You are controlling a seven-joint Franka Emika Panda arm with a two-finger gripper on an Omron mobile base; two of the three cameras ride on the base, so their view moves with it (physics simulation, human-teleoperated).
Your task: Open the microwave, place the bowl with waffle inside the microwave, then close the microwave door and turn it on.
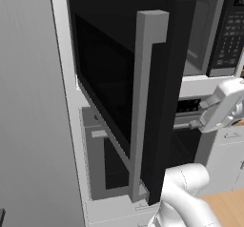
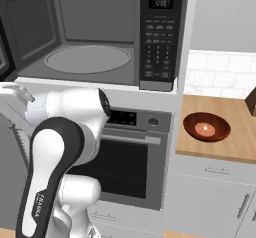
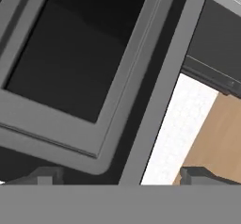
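The microwave (image 2: 100, 32) stands open, showing its light grey cavity and round turntable (image 2: 87, 59). The microwave door (image 1: 109, 68), black with a tall grey bar handle (image 1: 148, 102), is swung far out to the left. A brown bowl with the waffle (image 2: 206, 127) rests on the wooden counter (image 2: 220, 147) to the right of the microwave. My gripper (image 3: 123, 176) is open with nothing between its fingertips (image 3: 44, 176). It points at a grey-framed dark window close ahead, which looks like the door's inner face. The hand sits just below the cavity's left front.
A grey oven (image 2: 125, 152) with a horizontal handle is built in under the microwave. The black keypad strip (image 2: 160, 37) runs down the microwave's right side. White drawers (image 2: 215, 192) lie under the counter, with a white tiled wall (image 2: 225, 72) behind it.
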